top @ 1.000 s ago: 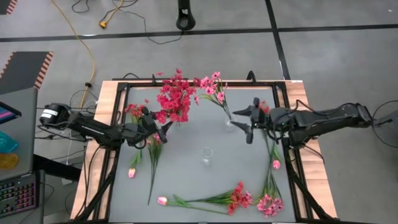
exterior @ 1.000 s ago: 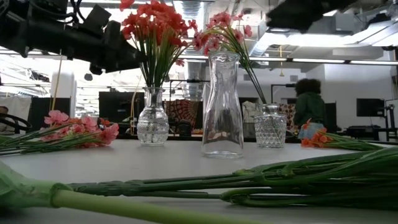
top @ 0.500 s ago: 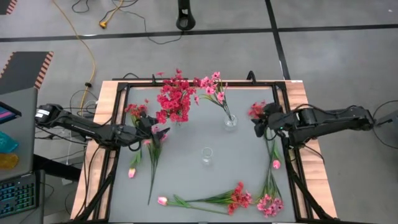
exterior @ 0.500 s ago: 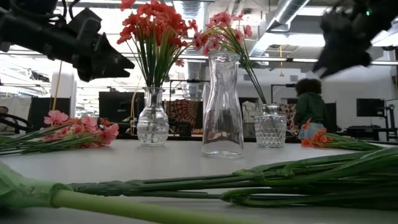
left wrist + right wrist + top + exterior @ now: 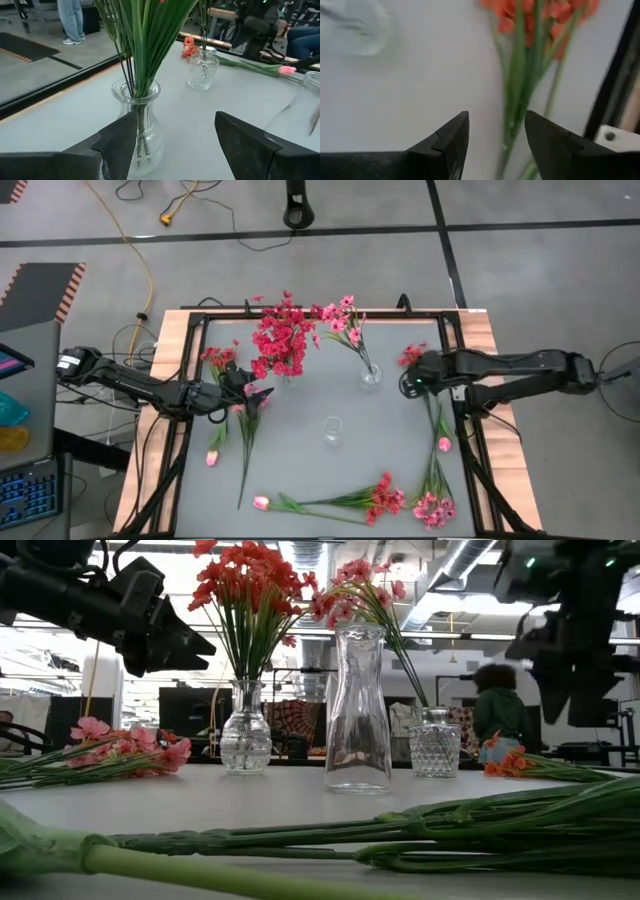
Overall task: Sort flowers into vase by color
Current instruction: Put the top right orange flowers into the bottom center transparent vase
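Near the worktop's (image 5: 330,470) right edge, the right gripper (image 5: 495,131) hangs with its fingers apart and empty above a red spray (image 5: 535,30) lying flat. Across on the left, the left gripper (image 5: 172,135) also stands open and holds nothing, just short of the vase of red flowers (image 5: 137,125). A second vase with pink blossoms (image 5: 345,320) stands beyond, and more sprays (image 5: 385,498) lie loose along the front.
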